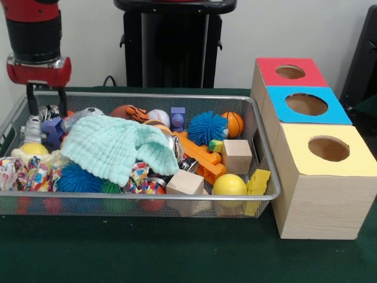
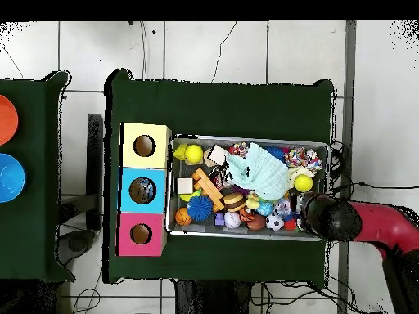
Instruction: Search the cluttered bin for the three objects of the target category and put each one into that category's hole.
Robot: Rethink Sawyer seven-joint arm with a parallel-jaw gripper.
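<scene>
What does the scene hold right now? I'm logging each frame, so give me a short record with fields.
bin: wire basket, full of toys
cloth: mint-green, lying on top of the pile
gripper: open, at the basket's end farthest from the boxes
boxes: red, blue, yellow in a row beside the basket
wrappers: multicoloured, at the basket's front left and front middle
</scene>
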